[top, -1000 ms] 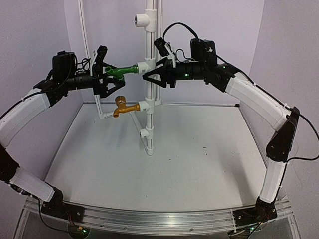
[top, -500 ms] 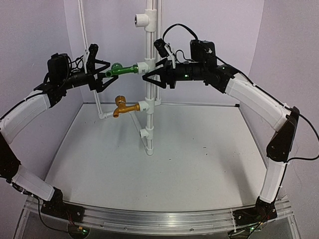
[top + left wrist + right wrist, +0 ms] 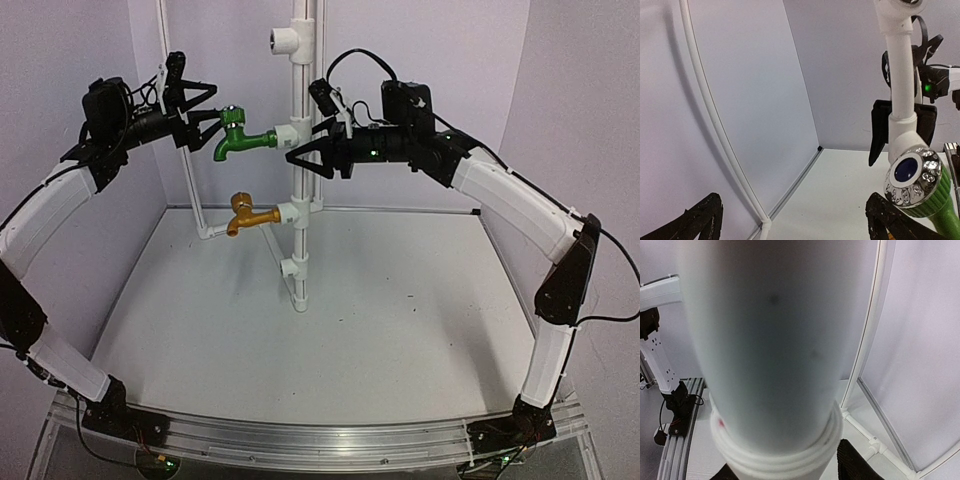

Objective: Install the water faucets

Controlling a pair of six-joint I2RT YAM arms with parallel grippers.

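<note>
The green faucet (image 3: 238,135) is on a fitting of the upright white pipe (image 3: 298,245), handle up and spout down. The golden faucet (image 3: 250,214) sits in the fitting below it. My left gripper (image 3: 207,112) hangs open just left of the green faucet's handle, holding nothing. In the left wrist view the faucet's shiny handle (image 3: 912,175) sits beside the right finger of that gripper (image 3: 792,225). My right gripper (image 3: 298,148) is shut on the pipe from the right, level with the green faucet. The pipe (image 3: 775,340) fills the space between the right gripper's (image 3: 785,471) fingers.
A free T-fitting (image 3: 284,40) tops the pipe. A thin white frame tube (image 3: 172,90) runs up behind my left gripper, with purple walls close on both sides. The white table (image 3: 400,320) lies below.
My left gripper was already open by the green faucet and has drawn back up and to the left. The faucet now shows its handle up and spout down. The right arm has stayed put.
</note>
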